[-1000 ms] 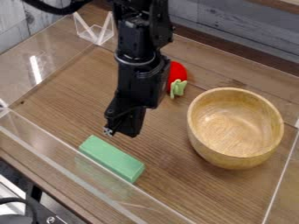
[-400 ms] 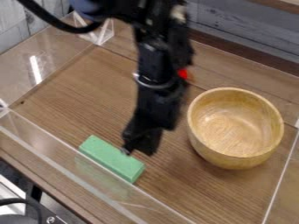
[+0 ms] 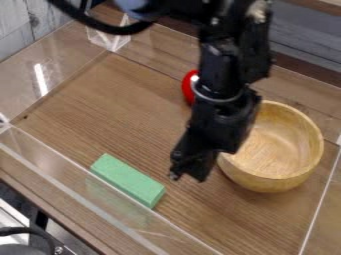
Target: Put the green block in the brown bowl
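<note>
The green block (image 3: 128, 180) lies flat on the wooden table, near the front left. To the right stands the brown bowl (image 3: 285, 146); its left part is hidden behind the arm, and the part of its inside that shows is empty. My gripper (image 3: 185, 171) points down just above the table, in the space between the block's right end and the bowl's left rim. It touches neither of them. Its dark fingers are blurred, so I cannot make out the gap between them. Nothing shows between the fingers.
A small red rounded object (image 3: 192, 84) peeks out behind the arm at the back. Clear plastic walls (image 3: 54, 159) run round the table along the front and left edges. A clear stand (image 3: 102, 38) sits at the back left.
The arm has swung to the right, from above the block's far left end, past the block, to beside the bowl. The green block has stayed where it was.
</note>
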